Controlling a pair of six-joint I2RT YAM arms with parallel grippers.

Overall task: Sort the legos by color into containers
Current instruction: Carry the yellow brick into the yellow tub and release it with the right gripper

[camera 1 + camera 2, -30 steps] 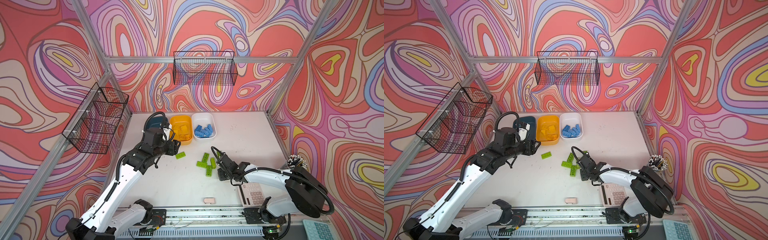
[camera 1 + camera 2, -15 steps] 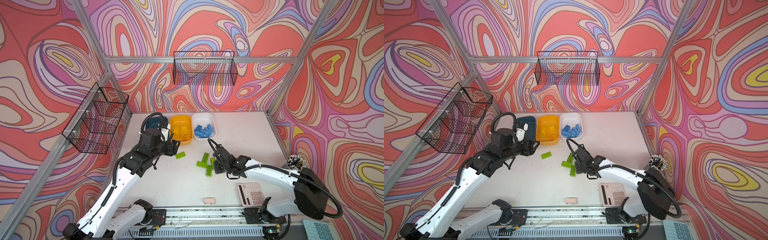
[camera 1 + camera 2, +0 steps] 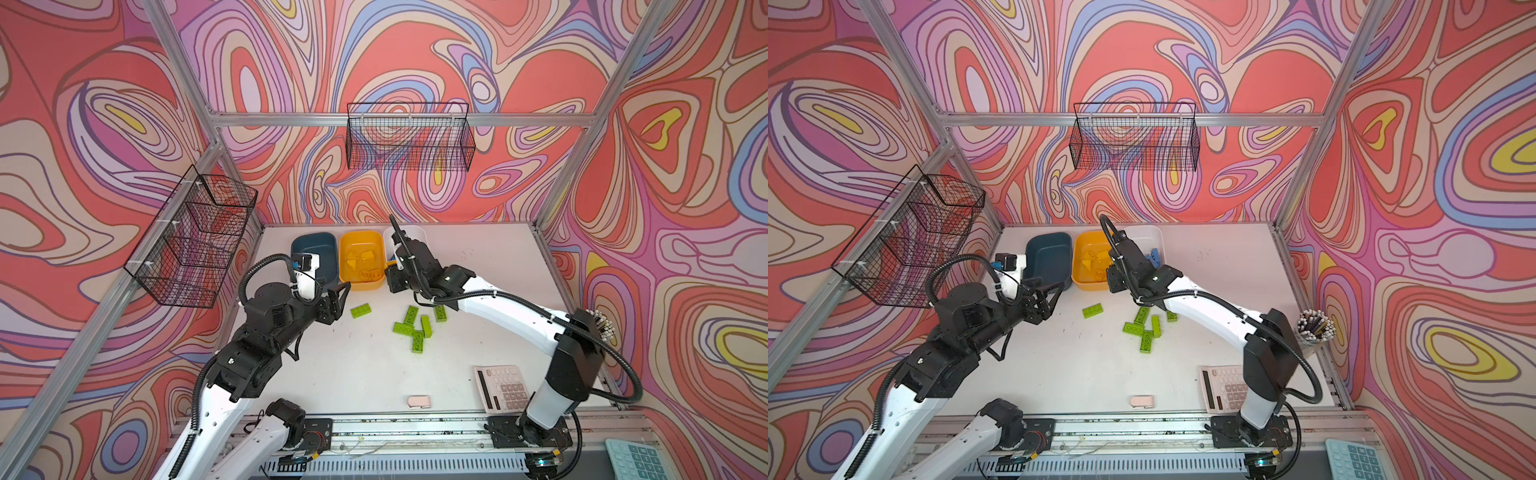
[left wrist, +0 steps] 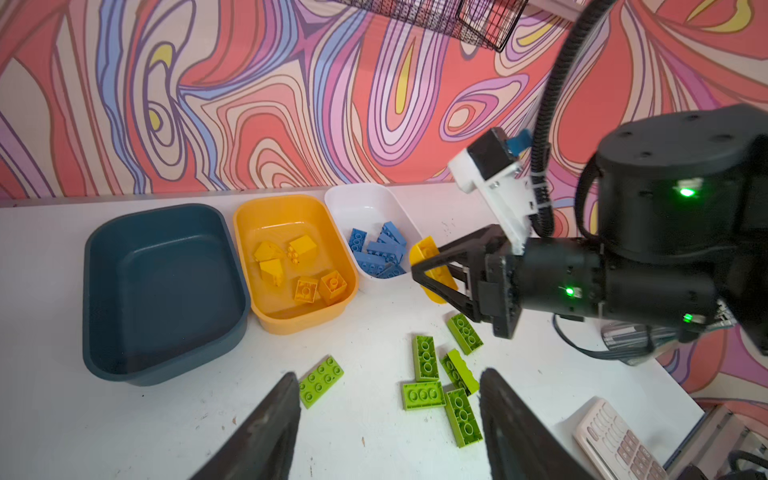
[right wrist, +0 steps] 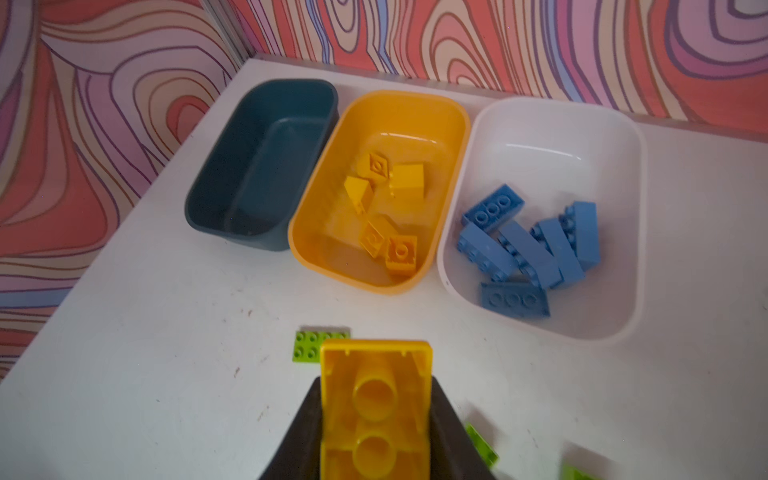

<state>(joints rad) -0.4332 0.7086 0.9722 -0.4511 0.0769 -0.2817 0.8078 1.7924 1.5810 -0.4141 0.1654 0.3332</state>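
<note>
Right wrist cam: right end effector [image 5: 376,388] pinching a yellow brick [image 5: 374,440], hollow side toward cam, above the tabletop [image 5: 166,332] just in front of the yellow tub [image 5: 459,124]. Left end effector [image 4: 388,376] spread wide high above the tabletop, left of the green bricks [image 4: 426,357]. Blue bricks [image 5: 528,249] in white tub [image 5: 623,137], more yellow bricks [image 5: 401,253] in yellow tub.

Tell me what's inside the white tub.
Blue legos, piled toward the near end; the white tub is bare at its far end. Anything beneath the pile is hidden; in a top view the right arm covers much of it.
</note>
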